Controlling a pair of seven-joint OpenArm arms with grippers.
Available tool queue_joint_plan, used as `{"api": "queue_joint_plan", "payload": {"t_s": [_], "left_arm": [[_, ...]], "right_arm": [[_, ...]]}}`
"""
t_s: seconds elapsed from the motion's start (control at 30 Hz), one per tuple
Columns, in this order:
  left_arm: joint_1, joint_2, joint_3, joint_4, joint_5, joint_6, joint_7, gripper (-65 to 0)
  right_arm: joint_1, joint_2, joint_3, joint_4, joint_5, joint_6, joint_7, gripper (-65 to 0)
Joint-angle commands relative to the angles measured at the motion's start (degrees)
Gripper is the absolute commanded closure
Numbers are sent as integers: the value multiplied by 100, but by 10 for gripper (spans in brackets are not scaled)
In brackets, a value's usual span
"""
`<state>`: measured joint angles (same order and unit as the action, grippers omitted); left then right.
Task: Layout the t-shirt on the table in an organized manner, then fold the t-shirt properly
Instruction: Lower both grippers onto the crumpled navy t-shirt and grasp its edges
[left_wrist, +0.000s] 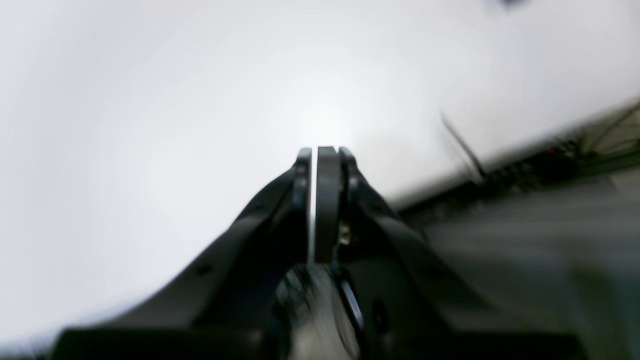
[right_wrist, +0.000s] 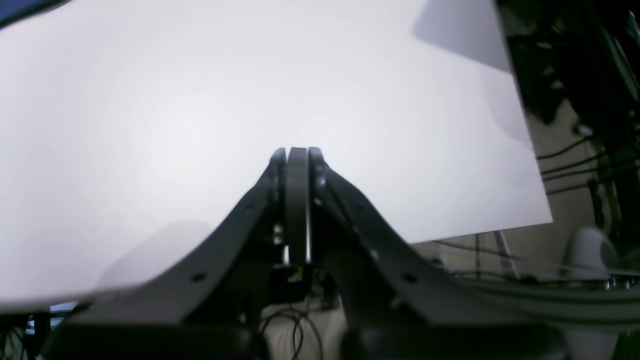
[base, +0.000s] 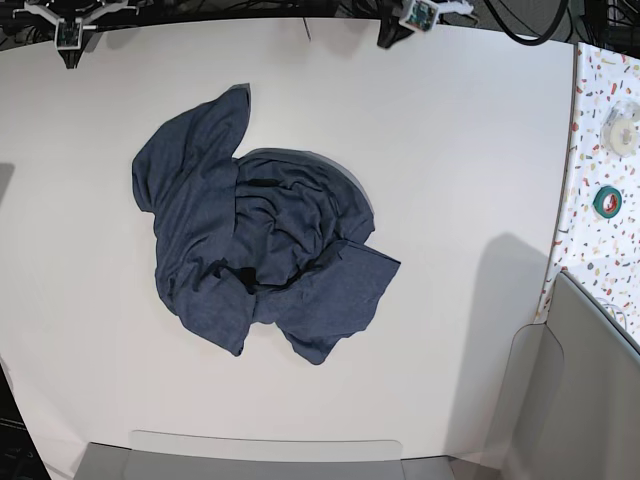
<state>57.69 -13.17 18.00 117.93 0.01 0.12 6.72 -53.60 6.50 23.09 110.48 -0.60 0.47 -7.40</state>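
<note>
T-shirt (base: 255, 255): lying crumpled, centre-left of the table (base: 470, 180).
Left gripper (left_wrist: 322, 150): hovering over bare table, jaws pressed together, holding nothing.
Right gripper (right_wrist: 296, 149): likewise closed, empty.

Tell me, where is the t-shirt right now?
In the base view, the t-shirt lies crumpled in a heap on the white table, a bit left of the middle, well away from the speckled strip along the right edge.
</note>
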Motion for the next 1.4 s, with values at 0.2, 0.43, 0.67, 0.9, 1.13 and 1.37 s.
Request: {"api": "queue_joint_plan", "payload": {"t_s": [0.2,0.43,0.67,0.9,1.13,1.37], "left_arm": [[-1167,11,112,124,-5,-8,-167,0],[-2037,91,332,124,-5,-8,88,0],[-2899,91,385,115,-5,-25,1521,0],[-3532,38,341,106,-5,-34,2286,-58],[-3892,-384,253,106,-5,-34,2453,-129],[-4428,-560,253,18,-14,-43,2462,-153]], "right_arm": [[1400,277,-10,148,-6,-16,-583,-2],[2473,488,-248,148,-15,-16,-610,-3],[2965,488,-907,148,-23,-16,-610,-6],[3176,356,-1725,130,-146,-51,-618,-7],[3897,-312,-2138,113,-876,-51,-1682,-7],[4846,-734,-2340,-81,-1140,-34,-2570,-119]]}}
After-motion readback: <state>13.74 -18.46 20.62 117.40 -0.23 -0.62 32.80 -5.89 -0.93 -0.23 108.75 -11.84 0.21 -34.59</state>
